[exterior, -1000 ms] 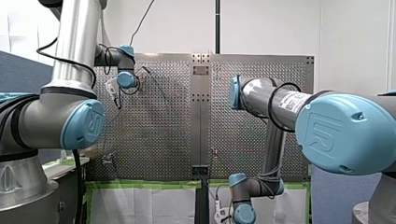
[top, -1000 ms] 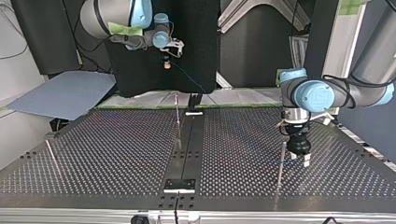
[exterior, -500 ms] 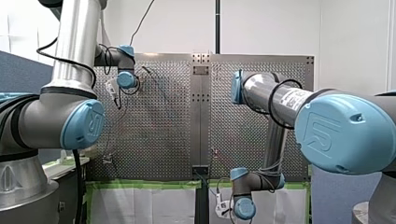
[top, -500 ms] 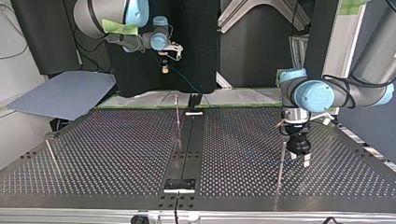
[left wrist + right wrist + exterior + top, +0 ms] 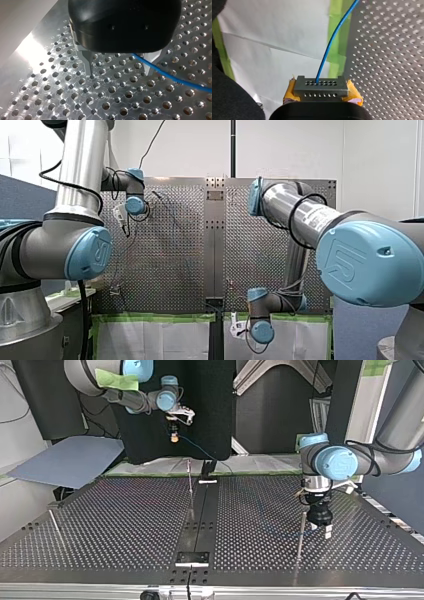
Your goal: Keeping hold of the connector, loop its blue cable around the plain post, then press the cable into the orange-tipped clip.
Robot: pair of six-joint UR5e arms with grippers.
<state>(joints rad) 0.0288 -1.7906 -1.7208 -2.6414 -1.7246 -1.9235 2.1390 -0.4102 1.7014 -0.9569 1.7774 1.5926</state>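
In the right wrist view my right gripper (image 5: 321,93) is shut on the grey connector (image 5: 320,87), with yellow pads (image 5: 353,93) on both its sides. The blue cable (image 5: 331,43) rises from the connector. The top view shows my right gripper (image 5: 174,435) high above the table's far edge, the cable (image 5: 197,450) trailing down toward the plain post (image 5: 301,532). My left gripper (image 5: 322,527) hangs just beside that post. Its metal fingers (image 5: 87,62) stand open over the plate, and the cable (image 5: 170,75) passes by one finger. The orange-tipped clip (image 5: 189,477) stands near the table's far middle.
Another thin post (image 5: 55,525) stands at the top view's left. A dark rail (image 5: 200,515) runs down the middle of the perforated table (image 5: 125,525), with a small black block (image 5: 192,558) at its near end. Green tape and white sheet (image 5: 274,50) border the far edge.
My right arm has carried the connector higher and toward the top view's left, pulling the cable along. My left arm has stayed by the plain post.
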